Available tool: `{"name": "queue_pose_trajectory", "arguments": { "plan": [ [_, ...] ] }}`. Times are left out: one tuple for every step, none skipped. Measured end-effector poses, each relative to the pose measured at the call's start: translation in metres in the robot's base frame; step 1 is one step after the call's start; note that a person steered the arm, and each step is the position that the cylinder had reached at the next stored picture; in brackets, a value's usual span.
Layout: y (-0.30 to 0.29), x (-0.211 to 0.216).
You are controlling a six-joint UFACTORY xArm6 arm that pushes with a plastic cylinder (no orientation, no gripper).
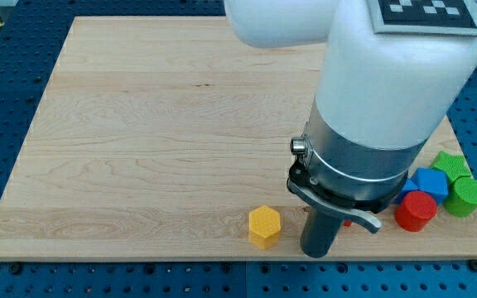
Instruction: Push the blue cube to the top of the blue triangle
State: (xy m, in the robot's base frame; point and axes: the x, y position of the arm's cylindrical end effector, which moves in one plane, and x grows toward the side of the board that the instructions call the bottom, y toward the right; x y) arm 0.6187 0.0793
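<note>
The blue cube (430,182) sits near the board's right edge at the view's lower right. It is packed between a red cylinder (415,210), a green cylinder (467,197) and a green block (451,163). A sliver of another blue block (404,195) shows just left of the cube, mostly hidden by the arm, so I cannot tell its shape. My tip (317,253) rests near the board's bottom edge. It is right of a yellow hexagon (264,227) and well left of the blue cube.
The wooden board (156,132) lies on a blue perforated table. The bulky white and grey arm body (379,108) hides much of the board's right side. A small red bit (348,222) peeks out beside the rod.
</note>
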Motion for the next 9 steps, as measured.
{"name": "queue_pose_trajectory", "arguments": {
  "plan": [
    [0.0, 0.0],
    [0.004, 0.0],
    [0.046, 0.0],
    [0.08, 0.0],
    [0.089, 0.0],
    [0.088, 0.0],
    [0.086, -0.001],
    [0.085, 0.0],
    [0.083, -0.001]
  ]
}}
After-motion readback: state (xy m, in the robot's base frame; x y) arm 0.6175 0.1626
